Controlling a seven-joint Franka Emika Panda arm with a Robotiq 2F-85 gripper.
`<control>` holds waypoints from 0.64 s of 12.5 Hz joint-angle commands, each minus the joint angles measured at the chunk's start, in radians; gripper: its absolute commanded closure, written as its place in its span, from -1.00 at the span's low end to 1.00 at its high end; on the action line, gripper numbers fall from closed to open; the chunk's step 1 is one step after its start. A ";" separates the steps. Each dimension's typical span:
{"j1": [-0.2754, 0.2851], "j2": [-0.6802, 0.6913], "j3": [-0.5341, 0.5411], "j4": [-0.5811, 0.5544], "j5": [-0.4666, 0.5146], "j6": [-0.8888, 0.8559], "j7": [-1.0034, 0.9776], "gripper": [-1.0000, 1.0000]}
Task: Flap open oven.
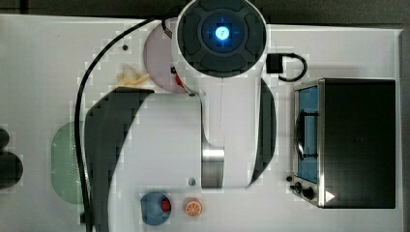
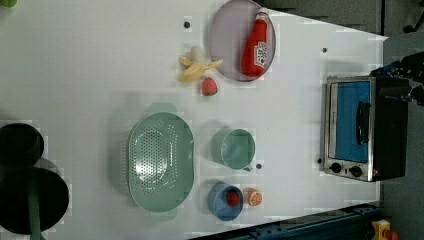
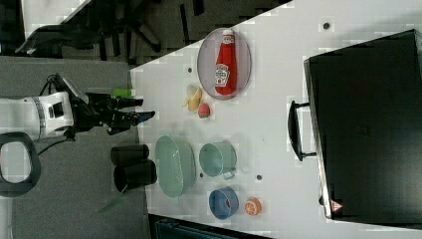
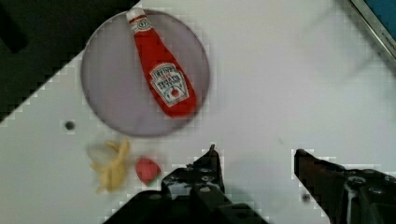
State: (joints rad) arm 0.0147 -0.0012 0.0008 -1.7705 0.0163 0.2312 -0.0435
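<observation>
The oven (image 1: 358,142) stands at the top view's right, a black-topped box with a silver front. Its blue glass door (image 1: 308,135) is upright against the frame, and the bar handle (image 1: 300,135) faces the arm. The oven (image 2: 365,127) sits at the left view's right with its knobs (image 2: 345,170) below the door. In the right view the oven (image 3: 368,124) shows its handle (image 3: 296,130). My gripper (image 4: 256,161) is open with nothing between its fingers (image 4: 212,163), above bare table near the ketchup plate. A corner of the oven (image 4: 378,18) shows in the wrist view. In the right view the gripper (image 3: 142,109) hangs far from the oven.
A ketchup bottle (image 2: 256,44) lies on a lilac plate (image 2: 225,35), with a banana peel (image 2: 196,67) and a strawberry (image 2: 209,86) beside it. A green colander (image 2: 160,162), a green cup (image 2: 236,148), a blue bowl (image 2: 225,201) and an orange half (image 2: 254,197) stand mid-table. Black cups (image 2: 20,170) sit at the left view's left.
</observation>
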 commanded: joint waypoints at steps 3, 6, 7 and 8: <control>-0.040 -0.376 -0.048 -0.256 -0.006 -0.169 0.164 -1.00; -0.040 -0.376 -0.048 -0.256 -0.006 -0.168 0.164 -0.89; -0.040 -0.376 -0.048 -0.256 -0.006 -0.168 0.164 -0.65; -0.040 -0.376 -0.049 -0.256 -0.006 -0.169 0.164 -0.38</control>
State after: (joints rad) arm -0.0302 -0.4275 -0.0637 -2.0039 0.0072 0.0651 0.0703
